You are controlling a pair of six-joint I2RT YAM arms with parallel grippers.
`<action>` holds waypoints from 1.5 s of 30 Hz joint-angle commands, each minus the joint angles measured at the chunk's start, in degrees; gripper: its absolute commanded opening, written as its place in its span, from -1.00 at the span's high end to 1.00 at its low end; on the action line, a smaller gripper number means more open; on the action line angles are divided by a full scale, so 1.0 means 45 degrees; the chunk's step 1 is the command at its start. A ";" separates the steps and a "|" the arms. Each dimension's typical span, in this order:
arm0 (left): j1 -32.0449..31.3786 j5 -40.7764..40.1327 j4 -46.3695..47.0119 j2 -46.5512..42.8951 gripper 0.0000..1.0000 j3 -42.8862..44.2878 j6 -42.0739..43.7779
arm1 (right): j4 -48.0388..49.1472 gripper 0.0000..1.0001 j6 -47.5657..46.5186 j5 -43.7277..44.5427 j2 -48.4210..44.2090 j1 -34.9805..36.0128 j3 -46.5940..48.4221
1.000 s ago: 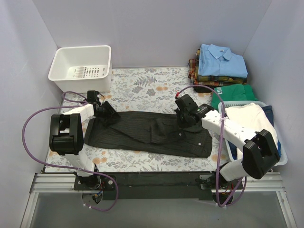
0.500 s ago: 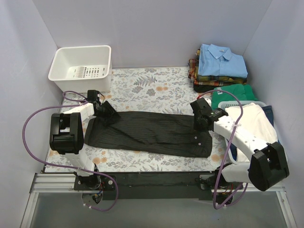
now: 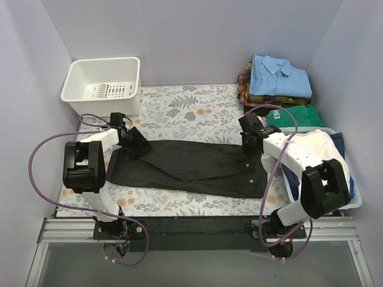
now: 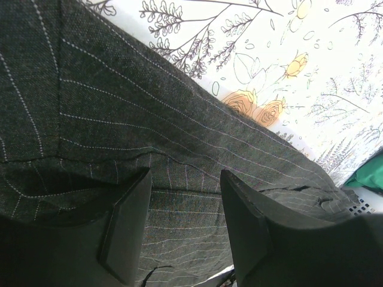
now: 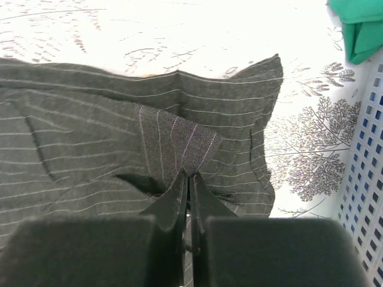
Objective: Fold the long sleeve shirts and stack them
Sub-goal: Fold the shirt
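Note:
A black pinstriped long sleeve shirt [image 3: 185, 167] lies stretched left to right across the flowered table. My left gripper [image 3: 139, 145] sits low over its left end. Its jaws stand open in the left wrist view [image 4: 185, 176], with flat striped cloth [image 4: 119, 107] showing between them. My right gripper [image 3: 250, 143] is at the shirt's far right corner. In the right wrist view it [image 5: 190, 174] is shut on a small raised fold of the striped cloth [image 5: 90, 119]. Folded shirts are stacked at the back right, a light blue one [image 3: 280, 76] on top of a plaid one [image 3: 250, 95].
A white tub [image 3: 102, 84] stands at the back left. A green garment [image 3: 296, 115] lies by the stack. A perforated laundry basket [image 3: 302, 130] holding white cloth [image 3: 317, 152] stands at the right, its wall [image 5: 365, 179] close to my right gripper.
My right gripper has moved a little, from the right part of the shirt to near its far right corner, and the raised flap in the middle now lies flatter. The left gripper has stayed put.

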 commanded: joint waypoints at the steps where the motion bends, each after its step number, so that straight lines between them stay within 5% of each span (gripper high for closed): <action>1: 0.0057 -0.1391 -0.0301 0.0511 0.01 -0.0033 0.0558 | 0.0035 0.63 0.0143 -0.0127 -0.0054 -0.0430 0.0393; 2: 0.0038 -0.1391 -0.0340 0.0472 0.00 0.0064 0.0577 | 0.0033 0.50 0.0241 -0.0225 -0.0287 -0.0528 0.0199; 3: 0.0037 -0.1391 -0.0341 0.0394 -0.03 0.0123 0.0597 | 0.0072 0.10 0.0396 -0.0361 -0.0464 -0.0626 0.0081; 4: 0.0037 -0.1372 -0.0360 0.0316 -0.06 0.0162 0.0713 | 0.0227 -0.09 0.0398 -0.0575 -0.0678 -0.0782 -0.0017; 8: 0.0037 -0.1527 -0.0399 -0.0367 -0.23 0.0494 0.1065 | 0.0229 -0.45 0.0320 -0.0207 -0.1382 -0.1037 0.0429; 15: 0.0037 -0.1860 -0.0380 -0.1948 -0.33 0.0924 0.0911 | 0.0288 -0.46 -0.0754 -0.0595 -0.0467 -0.1096 0.2713; 20: 0.0057 -0.1570 -0.0243 -0.3236 -0.34 0.0671 0.0909 | 0.0736 -0.43 -0.1514 -0.2683 0.0858 -0.1076 0.3048; 30: -0.2032 -0.0649 -0.1083 -0.3767 -0.28 -0.0949 0.0832 | 0.1049 -0.36 -0.2531 -0.5008 0.3224 -0.0939 0.4180; 37: -0.2599 -0.1507 -0.0439 -0.2012 -0.25 -0.0699 0.0539 | 0.1166 -0.33 -0.2825 -0.5734 0.4241 -0.0764 0.4182; 45: -0.2697 -0.4806 -0.0751 0.0371 -0.22 0.0083 0.1358 | 0.1420 -0.32 -0.2668 -0.5519 0.4183 -0.0744 0.4044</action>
